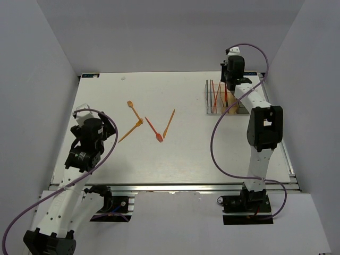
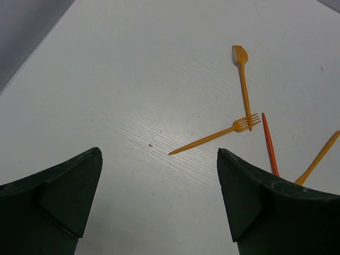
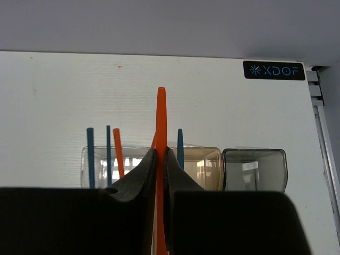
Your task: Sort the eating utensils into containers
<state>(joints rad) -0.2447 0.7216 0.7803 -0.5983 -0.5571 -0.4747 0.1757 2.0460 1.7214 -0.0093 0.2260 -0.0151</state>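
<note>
Several utensils lie mid-table: an orange fork (image 1: 134, 109) (image 2: 243, 85), a second orange fork (image 1: 130, 132) (image 2: 215, 137), a red utensil (image 1: 154, 129) (image 2: 270, 143) and an orange utensil (image 1: 169, 123) (image 2: 319, 158). My left gripper (image 1: 108, 126) (image 2: 159, 180) is open and empty, left of them. My right gripper (image 1: 229, 83) (image 3: 160, 155) is shut on a red-orange utensil (image 3: 161, 114), held upright over the containers (image 1: 212, 110), about at the wall between the clear bin (image 3: 101, 164) and the orange-tinted bin (image 3: 204, 167). The smoky grey bin (image 3: 255, 170) looks empty.
Two blue handles (image 3: 90, 154) and two red handles (image 3: 118, 151) stand in the clear bin, and a blue handle (image 3: 180, 146) stands in the orange-tinted bin. Grey walls close the table's left, back and right. A metal rail (image 3: 319, 101) runs along the right edge.
</note>
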